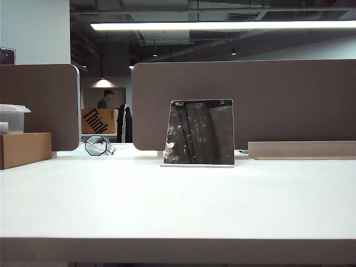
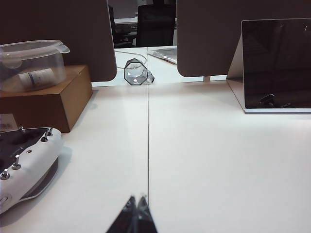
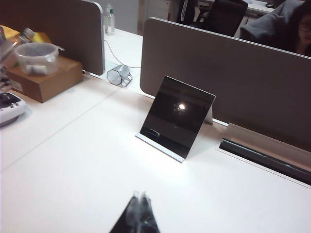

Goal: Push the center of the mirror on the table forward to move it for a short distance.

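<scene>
The mirror (image 1: 200, 132) leans back on its thin white base plate near the far side of the white table (image 1: 178, 206), just before the brown partition. Its dark face also shows in the left wrist view (image 2: 277, 63) and in the right wrist view (image 3: 176, 115). My left gripper (image 2: 136, 200) is shut, tips together over bare table, well short of the mirror and off to its side. My right gripper (image 3: 140, 195) is shut too, hovering over the table some way in front of the mirror. Neither gripper appears in the exterior view.
A small octagonal glass object (image 1: 97, 145) lies left of the mirror. A cardboard box (image 1: 25, 149) with a clear plastic tub (image 2: 33, 64) on it stands at the far left, beside a white controller (image 2: 24, 162). Brown partition panels (image 1: 267, 100) back the table.
</scene>
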